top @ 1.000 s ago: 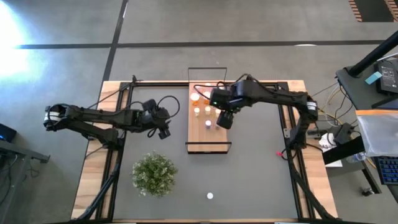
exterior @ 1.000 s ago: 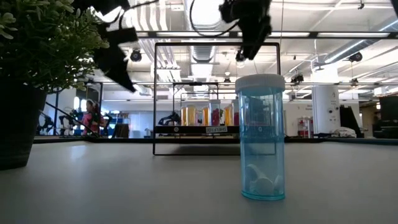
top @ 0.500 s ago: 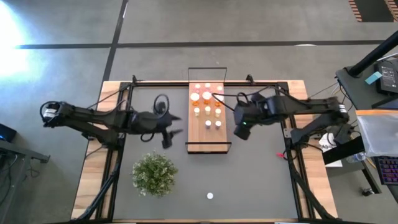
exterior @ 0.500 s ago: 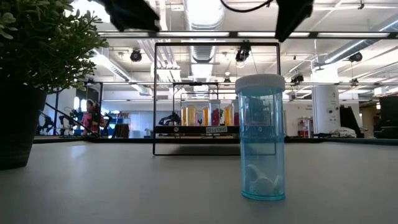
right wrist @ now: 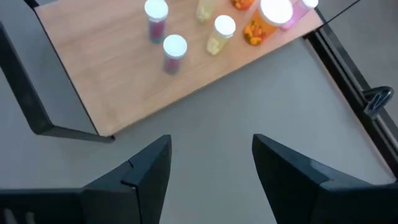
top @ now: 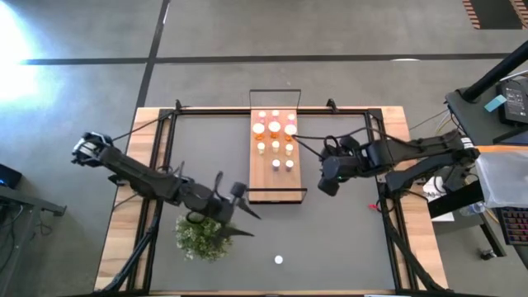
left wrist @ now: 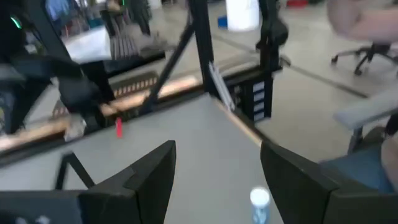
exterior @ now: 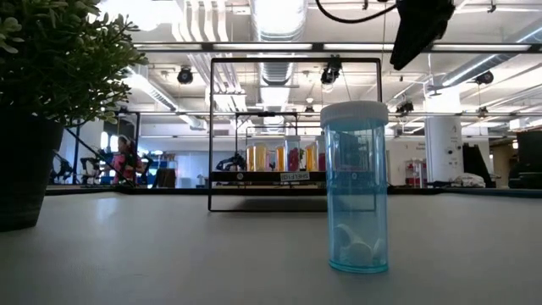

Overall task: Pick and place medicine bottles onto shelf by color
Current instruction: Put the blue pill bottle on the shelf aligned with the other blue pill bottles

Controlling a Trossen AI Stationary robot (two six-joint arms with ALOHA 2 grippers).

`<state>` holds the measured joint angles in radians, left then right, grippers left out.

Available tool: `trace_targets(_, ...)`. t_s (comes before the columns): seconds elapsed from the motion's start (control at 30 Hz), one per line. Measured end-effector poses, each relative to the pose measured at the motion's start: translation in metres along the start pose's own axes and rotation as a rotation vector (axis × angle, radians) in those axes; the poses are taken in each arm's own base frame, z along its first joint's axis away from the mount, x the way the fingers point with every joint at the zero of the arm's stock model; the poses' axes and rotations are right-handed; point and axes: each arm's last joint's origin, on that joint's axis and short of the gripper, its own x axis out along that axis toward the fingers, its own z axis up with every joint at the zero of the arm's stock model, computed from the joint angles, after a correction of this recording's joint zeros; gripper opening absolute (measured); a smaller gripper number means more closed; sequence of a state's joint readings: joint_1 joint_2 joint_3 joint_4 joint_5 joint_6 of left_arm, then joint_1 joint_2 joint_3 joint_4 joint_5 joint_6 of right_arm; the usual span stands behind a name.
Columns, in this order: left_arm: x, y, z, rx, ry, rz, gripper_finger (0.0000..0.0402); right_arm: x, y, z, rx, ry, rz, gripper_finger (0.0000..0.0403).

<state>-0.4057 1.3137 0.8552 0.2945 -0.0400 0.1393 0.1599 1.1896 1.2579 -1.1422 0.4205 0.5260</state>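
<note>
The wooden shelf (top: 274, 177) lies at the table's middle with several white-capped bottles (top: 275, 144) standing on it, orange, pale and pink ones (right wrist: 174, 53). One light-blue bottle (exterior: 354, 186) with a white cap (top: 279, 260) stands alone on the mat near the front edge. My left gripper (top: 246, 208) hovers open above the mat, just right of the plant and left of the lone bottle, which shows between its fingers (left wrist: 259, 202). My right gripper (top: 327, 183) hovers open and empty just right of the shelf's near end (right wrist: 211, 168).
A bushy green plant (top: 203, 231) in a dark pot (exterior: 25, 169) stands at the front left, under the left arm. The shelf's black wire frame (top: 276, 196) rises at both its ends. The dark mat (top: 346, 239) lies open at the front right.
My right gripper has left the shelf and gone toward the table's right and near edges; a bottle it covered now shows standing on the shelf. My left gripper has swung from left of the shelf toward the near edge and the right, over the plant's edge.
</note>
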Motion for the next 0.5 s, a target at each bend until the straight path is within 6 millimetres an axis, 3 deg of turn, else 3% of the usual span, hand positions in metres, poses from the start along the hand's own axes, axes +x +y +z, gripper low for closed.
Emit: trace_targets(0.5,0.072,-0.009,-0.037,-0.250,0.131,0.015,0.0219,0.006,0.003,-0.002,-0.001,0.000,0.013,0.0215)
